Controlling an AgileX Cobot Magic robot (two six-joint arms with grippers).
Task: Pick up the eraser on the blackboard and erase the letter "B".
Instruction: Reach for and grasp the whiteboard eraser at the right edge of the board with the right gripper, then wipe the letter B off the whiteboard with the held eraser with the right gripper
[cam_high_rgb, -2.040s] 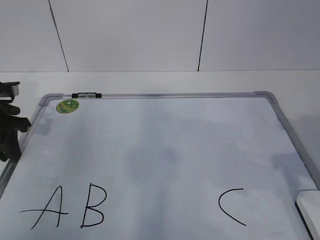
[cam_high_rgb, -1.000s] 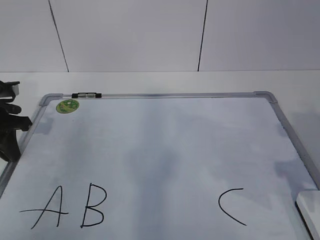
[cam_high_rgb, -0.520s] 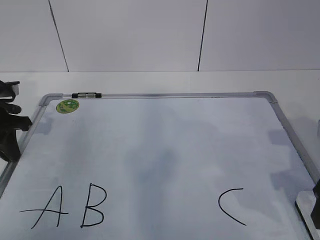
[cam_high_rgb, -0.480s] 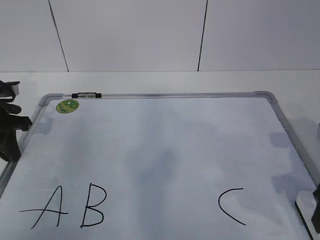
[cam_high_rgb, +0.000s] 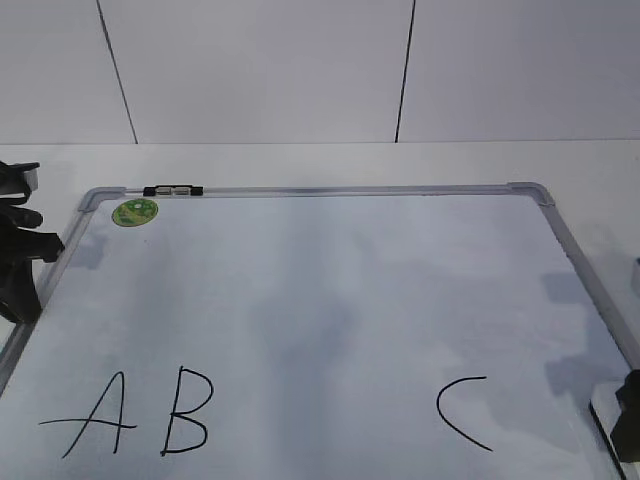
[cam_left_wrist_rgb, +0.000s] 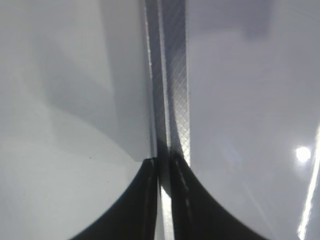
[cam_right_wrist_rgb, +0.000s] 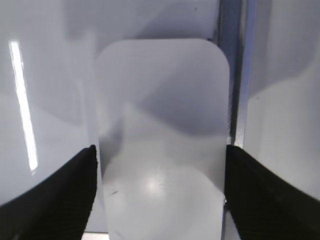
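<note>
The eraser (cam_high_rgb: 604, 420) is a flat white block at the blackboard's near right corner, partly covered by my right gripper (cam_high_rgb: 630, 415). In the right wrist view the eraser (cam_right_wrist_rgb: 162, 135) lies between the open black jaws of my right gripper (cam_right_wrist_rgb: 160, 190), one finger at each long side. The blackboard (cam_high_rgb: 330, 190) is a white board with a grey frame. The letter "B" (cam_high_rgb: 188, 410) is drawn in black near the front left. My left gripper (cam_high_rgb: 18, 285) is shut at the board's left edge, over the frame (cam_left_wrist_rgb: 172, 75), seen in the left wrist view (cam_left_wrist_rgb: 162, 170).
A black "A" (cam_high_rgb: 95, 425) stands left of the B and a black "C" (cam_high_rgb: 441, 408) at the front right. A round green sticker (cam_high_rgb: 135, 211) sits at the far left corner. The board frame (cam_right_wrist_rgb: 240, 75) runs beside the eraser.
My right gripper has come into view at the near right corner and lowered over the eraser. The left arm has not moved.
</note>
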